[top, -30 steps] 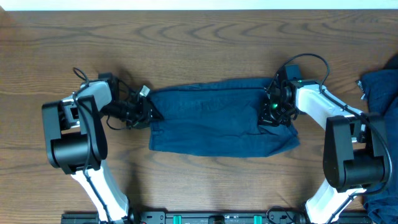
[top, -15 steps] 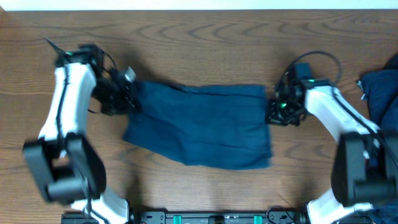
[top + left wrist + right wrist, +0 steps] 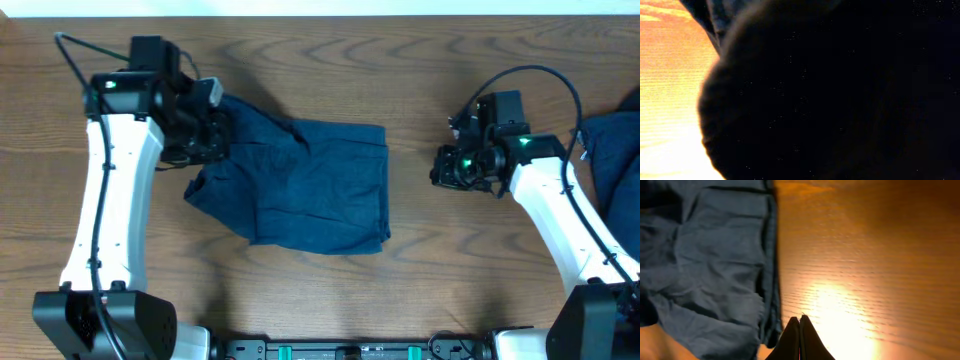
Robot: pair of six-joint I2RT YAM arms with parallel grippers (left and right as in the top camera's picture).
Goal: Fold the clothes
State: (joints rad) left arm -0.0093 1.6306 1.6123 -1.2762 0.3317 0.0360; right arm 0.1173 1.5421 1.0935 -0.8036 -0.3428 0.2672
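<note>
The shorts (image 3: 310, 190) lie on the table (image 3: 420, 290) a little left of the middle of the overhead frame. They are spread flat except at their upper left corner, which rises into the left gripper (image 3: 212, 135) in the upper left. The right gripper (image 3: 442, 168) sits right of centre, off the cloth, with bare table between it and the shorts' right edge. A second garment (image 3: 610, 140) lies at the far right edge, running out of frame. In the right wrist view the shorts fill the left half and the table the right half. The fingertips (image 3: 792, 342), pressed together, sit at bottom centre just beside the cloth's edge. In the left wrist view cloth covers nearly everything, and the table shows only along the left edge.
</note>
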